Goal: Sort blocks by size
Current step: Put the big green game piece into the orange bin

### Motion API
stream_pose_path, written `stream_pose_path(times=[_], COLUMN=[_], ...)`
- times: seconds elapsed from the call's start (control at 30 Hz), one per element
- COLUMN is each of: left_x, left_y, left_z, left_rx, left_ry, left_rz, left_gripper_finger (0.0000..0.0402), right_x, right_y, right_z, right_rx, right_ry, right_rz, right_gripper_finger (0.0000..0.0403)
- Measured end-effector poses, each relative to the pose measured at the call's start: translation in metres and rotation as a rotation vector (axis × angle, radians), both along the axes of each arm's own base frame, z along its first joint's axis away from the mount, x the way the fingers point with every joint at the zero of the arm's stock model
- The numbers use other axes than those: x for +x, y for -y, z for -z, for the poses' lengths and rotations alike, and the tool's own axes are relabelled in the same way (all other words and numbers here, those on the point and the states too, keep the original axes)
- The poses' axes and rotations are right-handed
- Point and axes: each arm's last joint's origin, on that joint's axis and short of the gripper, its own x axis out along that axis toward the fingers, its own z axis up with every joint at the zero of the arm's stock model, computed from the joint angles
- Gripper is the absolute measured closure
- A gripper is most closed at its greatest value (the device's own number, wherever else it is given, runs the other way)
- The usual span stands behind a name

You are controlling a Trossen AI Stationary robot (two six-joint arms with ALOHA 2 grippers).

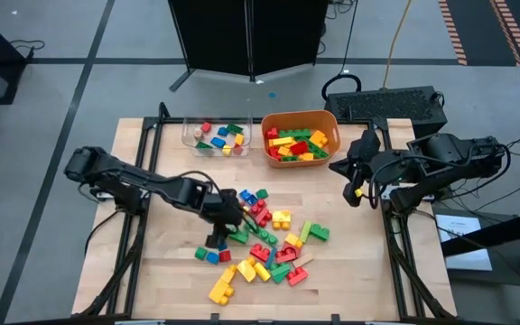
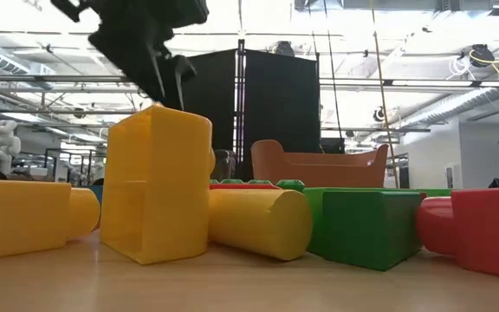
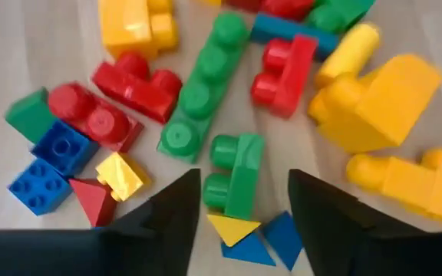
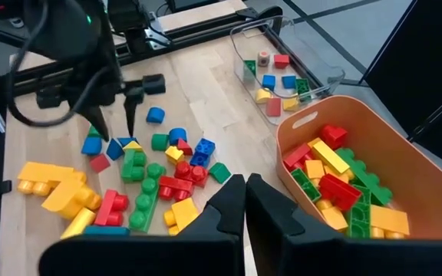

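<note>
Now, from overhead, the blocks lie scattered across the middle of the table, too many and too overlapped for me to count. My left gripper hangs over the left edge of that pile. My right gripper waits at the table's right edge, beside the orange tub. One tub, one clear tray just left of it, both holding blocks.

Down at table level, a tall yellow block stands upright, a yellow one lies sideways to its right, then a green and a red. My left fingers hang in the air, further back than the tall yellow block.

Through my left wrist, my fingers stand apart, gripping nothing; a short green two-stud brick sits between them, its long axis running straight away from me. A long green four-stud brick slants beside it.

Through my right wrist, my fingers are pressed together, empty, pointing toward the pile.
</note>
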Motion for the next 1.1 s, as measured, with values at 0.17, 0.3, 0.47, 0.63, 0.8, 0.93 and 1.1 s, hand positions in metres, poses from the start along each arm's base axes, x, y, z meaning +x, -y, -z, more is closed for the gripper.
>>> stream_pose_path(times=[0.17, 0.3, 0.47, 0.63, 0.8, 0.93, 1.1], left_x=[0.012, 0.017, 0.025, 0.032, 0.035, 0.034, 0.037], left_y=[0.007, 0.011, 0.013, 0.015, 0.015, 0.015, 0.014], left_z=[0.033, 0.052, 0.069, 0.091, 0.109, 0.108, 0.089], left_rx=[0.044, 0.053, 0.034, 0.049, 0.054, 0.028, -0.013], left_ry=[-0.096, -0.150, -0.175, -0.201, -0.266, -0.288, -0.262], left_rz=[0.004, 0.010, 0.022, 0.017, -0.008, -0.061, -0.101], left_gripper_finger=[0.0165, 0.0159, 0.0159, 0.0159, 0.0162, 0.0196, 0.0239], right_x=[0.000, 0.000, 0.000, -0.001, -0.002, -0.004, -0.004], right_y=[0.000, 0.000, 0.000, 0.000, 0.001, 0.001, 0.001], right_z=[0.000, 0.000, 0.000, 0.001, 0.003, 0.004, 0.004], right_rx=[-0.007, -0.008, -0.012, -0.013, -0.012, 0.000, -0.006], right_ry=[-0.003, -0.003, -0.006, -0.013, -0.036, -0.052, -0.057], right_rz=[-0.005, -0.006, -0.009, -0.009, -0.002, 0.015, 0.012], right_gripper_finger=[0.0394, 0.0394, 0.0394, 0.0394, 0.0394, 0.0394, 0.0394])
